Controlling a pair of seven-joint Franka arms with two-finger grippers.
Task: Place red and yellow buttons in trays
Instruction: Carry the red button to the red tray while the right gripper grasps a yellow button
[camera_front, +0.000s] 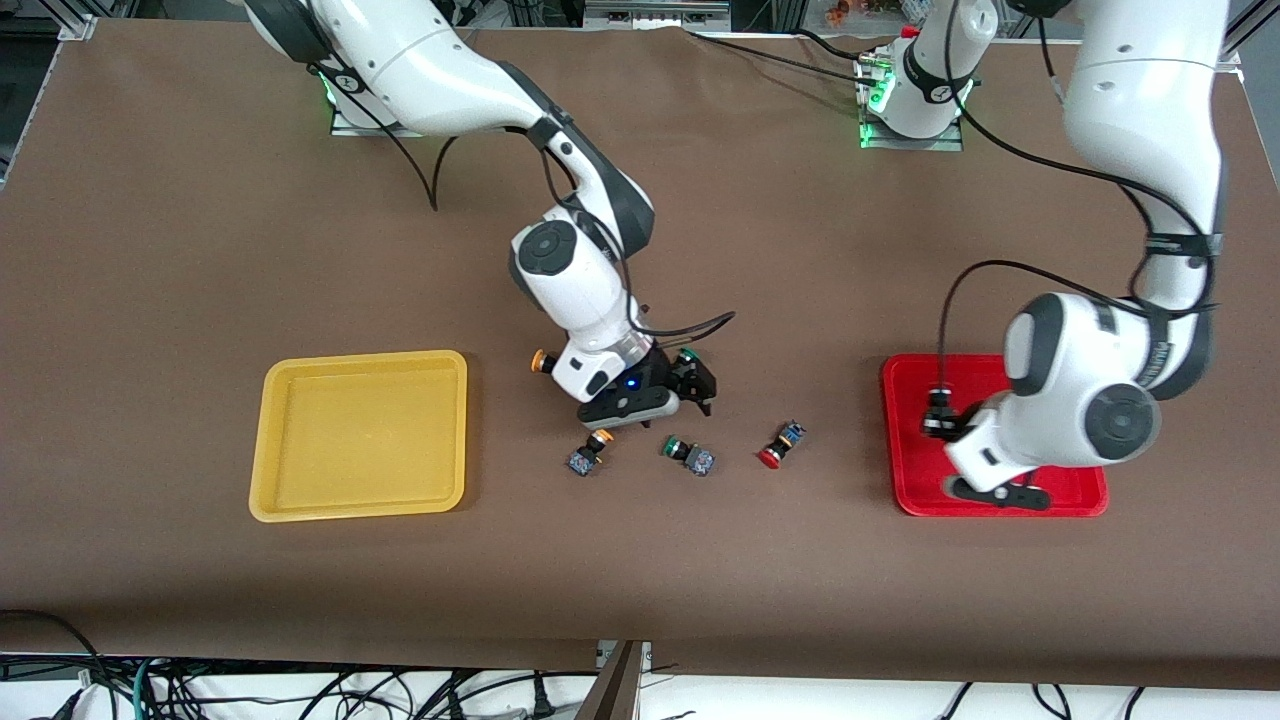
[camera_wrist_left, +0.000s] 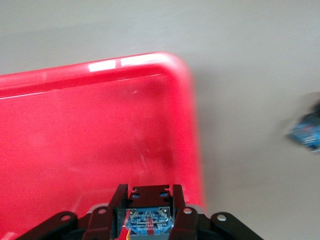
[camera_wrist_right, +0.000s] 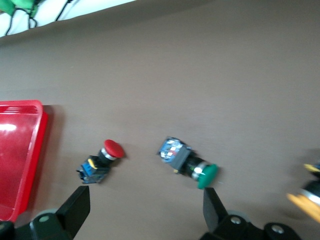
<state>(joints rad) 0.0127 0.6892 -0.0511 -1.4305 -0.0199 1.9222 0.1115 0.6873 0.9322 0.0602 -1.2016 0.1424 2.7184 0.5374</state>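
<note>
My left gripper (camera_front: 1000, 492) is over the red tray (camera_front: 915, 400), near the edge facing the table's middle. In the left wrist view the left gripper (camera_wrist_left: 148, 194) is shut on a dark button with a blue label (camera_wrist_left: 148, 220); its cap is hidden. The red tray (camera_wrist_left: 75, 125) lies below it. My right gripper (camera_front: 697, 388) is open and empty, high over the table's middle. In the right wrist view the right gripper (camera_wrist_right: 144, 200) has a red button (camera_wrist_right: 102, 157) and a green switch (camera_wrist_right: 192, 167) ahead of its fingertips. The red button (camera_front: 780, 445) and two yellow buttons (camera_front: 590, 452) (camera_front: 540, 362) lie on the table. The yellow tray (camera_front: 360, 435) holds nothing.
A green switch (camera_front: 688, 455) lies between the yellow and red buttons. Another green cap (camera_front: 687, 357) shows right beside the right gripper. The right arm's wrist partly covers the yellow button farther from the front camera. Cables hang over the table's front edge.
</note>
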